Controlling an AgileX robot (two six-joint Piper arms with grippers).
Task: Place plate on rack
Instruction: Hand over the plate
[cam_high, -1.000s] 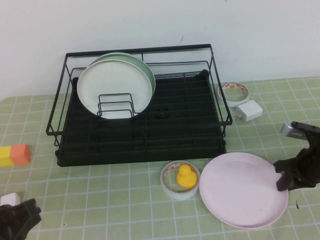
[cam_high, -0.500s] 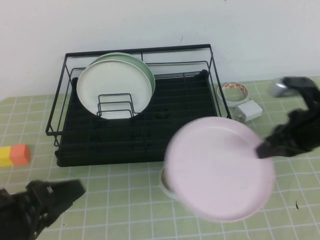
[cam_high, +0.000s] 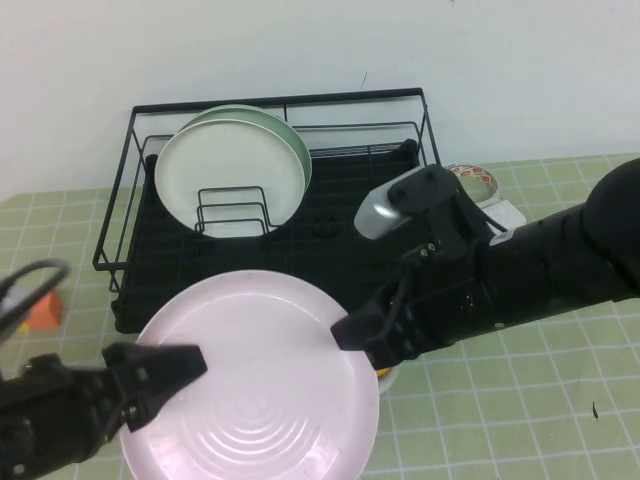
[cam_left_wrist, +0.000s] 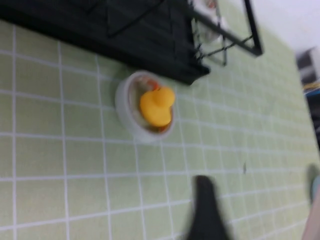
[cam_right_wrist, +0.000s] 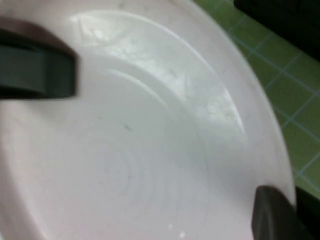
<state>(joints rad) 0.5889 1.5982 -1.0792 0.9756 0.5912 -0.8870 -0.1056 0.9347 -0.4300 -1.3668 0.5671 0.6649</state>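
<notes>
While the right claw (cam_high: 350, 335) pinches the plate (cam_high: 255, 375) (its near edge cut off), the left claw (cam_high: 165, 372) gapes.

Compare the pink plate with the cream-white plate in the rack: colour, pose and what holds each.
The pink plate is pale pink; the cream-white plate is off-white. The pink plate is carried in front of the rack, tilted toward the camera; the cream-white plate stands upright among the dividers. The right claw, shut, grips the pink plate's rim, with the open left claw at its other edge; the cream-white plate rests untouched. Both are round and plain.
</notes>
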